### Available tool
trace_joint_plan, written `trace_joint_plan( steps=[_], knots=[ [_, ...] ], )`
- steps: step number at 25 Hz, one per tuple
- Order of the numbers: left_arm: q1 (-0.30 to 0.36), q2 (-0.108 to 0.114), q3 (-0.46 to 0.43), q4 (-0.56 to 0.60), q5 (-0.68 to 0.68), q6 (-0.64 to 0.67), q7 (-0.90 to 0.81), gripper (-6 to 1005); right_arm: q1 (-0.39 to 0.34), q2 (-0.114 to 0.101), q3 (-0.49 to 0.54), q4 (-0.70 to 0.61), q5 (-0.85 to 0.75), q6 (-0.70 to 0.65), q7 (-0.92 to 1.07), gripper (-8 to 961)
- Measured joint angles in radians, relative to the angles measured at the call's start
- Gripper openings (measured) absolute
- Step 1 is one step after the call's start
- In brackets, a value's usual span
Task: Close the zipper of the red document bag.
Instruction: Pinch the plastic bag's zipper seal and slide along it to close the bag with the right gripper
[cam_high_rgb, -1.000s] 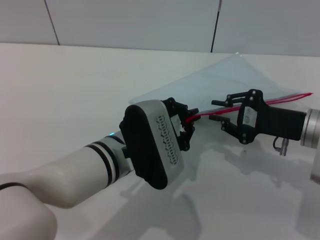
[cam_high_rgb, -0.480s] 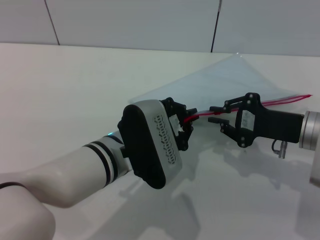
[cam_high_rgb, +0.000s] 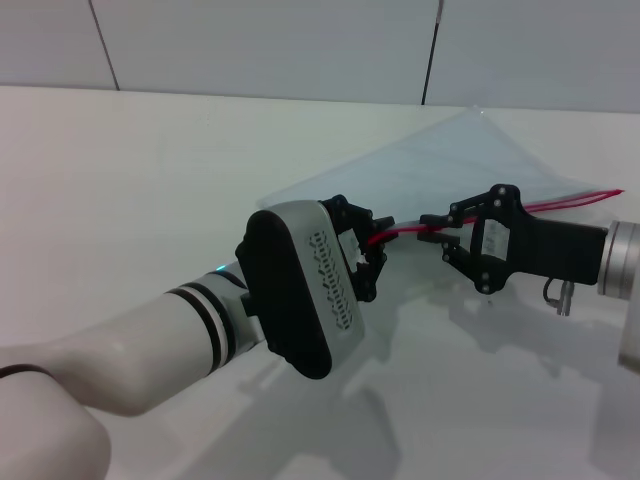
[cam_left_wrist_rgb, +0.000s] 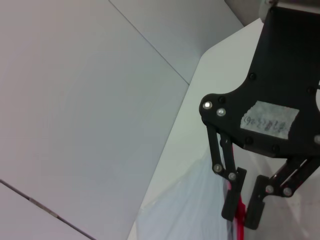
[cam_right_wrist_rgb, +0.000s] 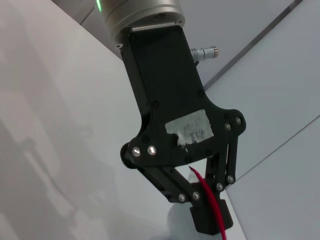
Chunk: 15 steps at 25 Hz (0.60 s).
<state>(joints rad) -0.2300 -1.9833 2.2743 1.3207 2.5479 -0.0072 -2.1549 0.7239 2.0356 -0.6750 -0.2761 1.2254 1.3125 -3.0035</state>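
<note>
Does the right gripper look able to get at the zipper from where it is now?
Probably yes: the right gripper already straddles the zipper, jaws not fully shut, the strip between them. The left gripper pinches the strip's other end.

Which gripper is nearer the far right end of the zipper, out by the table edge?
Right. The right gripper straddles the zipper partway along its length, jaws slightly apart. The left gripper pinches the strip's opposite end, farther away.

white table (cam_high_rgb: 150, 190), grey panelled wall (cam_high_rgb: 260, 45)
</note>
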Motion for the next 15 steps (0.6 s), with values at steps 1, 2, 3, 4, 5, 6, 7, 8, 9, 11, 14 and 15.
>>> trace_joint_plan(
  steps=[1, 2, 3, 4, 5, 6, 7, 8, 9, 11, 14, 15],
  knots=[
    [0.000, 0.000, 0.000, 0.000, 0.000, 0.000, 0.000, 47, 0.000, 0.000, 0.000, 0.000, 0.000, 0.000, 0.000, 115],
    [0.000, 0.000, 0.001, 0.000, 0.000, 0.000, 0.000, 47, 0.000, 0.000, 0.000, 0.000, 0.000, -0.001, 0.000, 112],
    [-0.001, 0.000, 0.001, -0.002, 0.000, 0.000, 0.000, 47, 0.000, 0.000, 0.000, 0.000, 0.000, -0.001, 0.000, 106],
    [-0.001, 0.000, 0.001, -0.002, 0.000, 0.000, 0.000, 47, 0.000, 0.000, 0.000, 0.000, 0.000, -0.001, 0.000, 100],
    [-0.001, 0.000, 0.001, -0.003, 0.000, 0.000, 0.000, 47, 0.000, 0.000, 0.000, 0.000, 0.000, -0.001, 0.000, 93],
    [-0.001, 0.000, 0.001, -0.003, 0.000, 0.000, 0.000, 47, 0.000, 0.000, 0.000, 0.000, 0.000, -0.002, 0.000, 87],
    [-0.002, 0.000, 0.001, -0.003, 0.000, 0.000, 0.000, 47, 0.000, 0.000, 0.000, 0.000, 0.000, -0.003, 0.000, 81],
    [-0.002, 0.000, 0.001, -0.003, 0.000, 0.000, 0.000, 47, 0.000, 0.000, 0.000, 0.000, 0.000, -0.004, 0.000, 78],
    [-0.002, 0.000, 0.001, -0.003, 0.000, 0.000, 0.000, 47, 0.000, 0.000, 0.000, 0.000, -0.001, -0.004, 0.000, 75],
    [-0.003, 0.000, 0.001, -0.004, 0.001, -0.001, 0.000, 47, 0.000, 0.000, 0.000, 0.000, -0.001, -0.005, 0.000, 68],
    [-0.003, -0.001, 0.001, -0.005, 0.002, -0.001, 0.000, 47, 0.000, 0.000, -0.001, 0.000, -0.001, -0.005, 0.000, 61],
    [-0.003, -0.001, 0.001, -0.005, 0.003, -0.002, 0.000, 47, 0.000, 0.000, -0.001, 0.000, -0.001, -0.006, 0.000, 61]
  ],
)
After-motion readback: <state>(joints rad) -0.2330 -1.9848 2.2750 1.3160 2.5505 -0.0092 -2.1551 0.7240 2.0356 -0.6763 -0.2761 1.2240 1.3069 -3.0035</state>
